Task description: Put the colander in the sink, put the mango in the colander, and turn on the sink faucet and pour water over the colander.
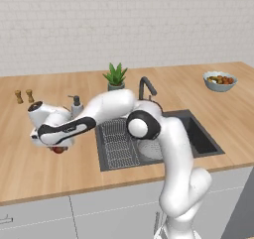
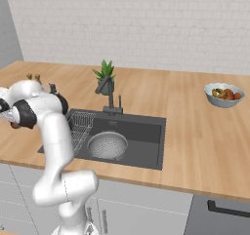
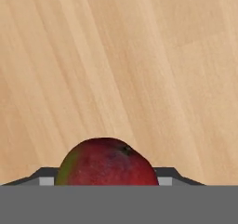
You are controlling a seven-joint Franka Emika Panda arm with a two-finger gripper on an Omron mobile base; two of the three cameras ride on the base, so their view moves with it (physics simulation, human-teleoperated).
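Kitchen: wooden counter [image 1: 30, 153], sink [image 2: 146, 148], faucet [image 2: 108, 90]

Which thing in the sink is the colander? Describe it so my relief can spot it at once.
Find the dark sink set in the wooden counter. The colander sits on its floor, in front of the faucet. It is a round pale perforated bowl, unlike the rectangular wire rack beside it.

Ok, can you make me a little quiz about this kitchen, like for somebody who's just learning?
1. True or false: the round pale perforated metal colander sits inside the dark grey rectangular sink.
2. Where is the small oval red-and-green mango? A) in the colander; B) at the gripper, over the wooden counter; C) in the sink, beside the colander.
3. Fill in: the green potted plant stands just behind the tall dark gooseneck ____.
Key: 1 true; 2 B; 3 faucet.
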